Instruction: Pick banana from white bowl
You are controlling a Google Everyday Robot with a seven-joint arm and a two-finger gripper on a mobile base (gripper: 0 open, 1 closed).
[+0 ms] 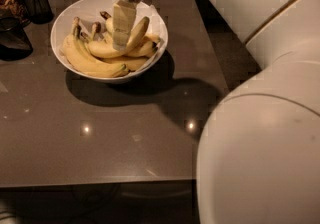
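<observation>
The white bowl (65, 20) stands at the back left of the brown table and holds several yellow bananas (90, 60). My gripper (121, 43) reaches straight down into the middle of the bowl from above. Its pale fingers (123, 20) are open, and one banana (137, 30) is tilted up with one end raised above the others. The far fingertip is hidden behind the fruit.
A dark wire-mesh cup (37, 5) and a dark object (12, 40) stand left of the bowl at the table's back left edge. My white arm and body (260, 133) fill the right side. The brown table (125, 133) has its front edge near the bottom.
</observation>
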